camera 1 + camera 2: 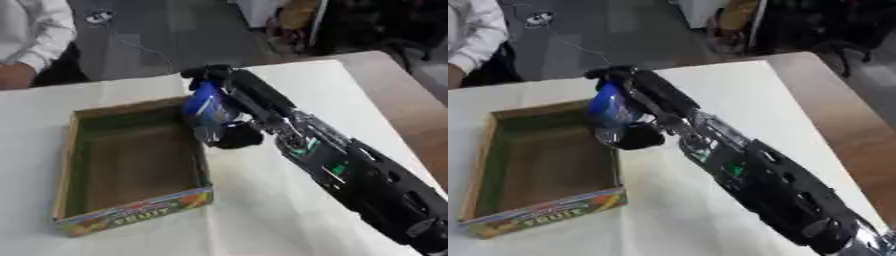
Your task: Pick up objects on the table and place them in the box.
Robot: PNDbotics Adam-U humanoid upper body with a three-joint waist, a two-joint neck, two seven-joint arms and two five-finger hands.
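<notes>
Fingers of the right robot hand [229, 107] curl round a glossy blue packet [204, 106]; shallow rectangular cardboard box [79, 200] below.

Open, unobstructed box [131, 200] interior.

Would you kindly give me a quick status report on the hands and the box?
Right hand shut on blue object, above box's right wall. Left hand not in view. Box looks empty. Nothing in the way.
</notes>
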